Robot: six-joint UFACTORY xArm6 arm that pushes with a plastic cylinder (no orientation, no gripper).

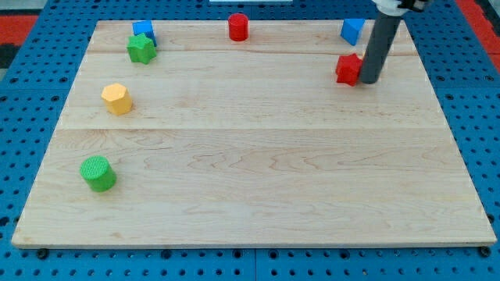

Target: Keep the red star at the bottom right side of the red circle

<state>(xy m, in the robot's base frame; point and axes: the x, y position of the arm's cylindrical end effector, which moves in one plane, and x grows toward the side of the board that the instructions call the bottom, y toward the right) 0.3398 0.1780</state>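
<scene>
The red circle (238,27), a short red cylinder, stands near the view's top edge of the wooden board, a little left of centre-right. The red star (348,69) lies at the view's upper right, to the right of and lower than the red circle. My dark rod comes down from the top right, and my tip (369,81) rests against the red star's right side.
A blue block (353,31) lies just above the red star. At the view's upper left a blue block (144,31) touches a green star (141,49). A yellow hexagon (117,99) and a green cylinder (98,173) lie on the left. The board (258,156) ends at a blue pegboard surround.
</scene>
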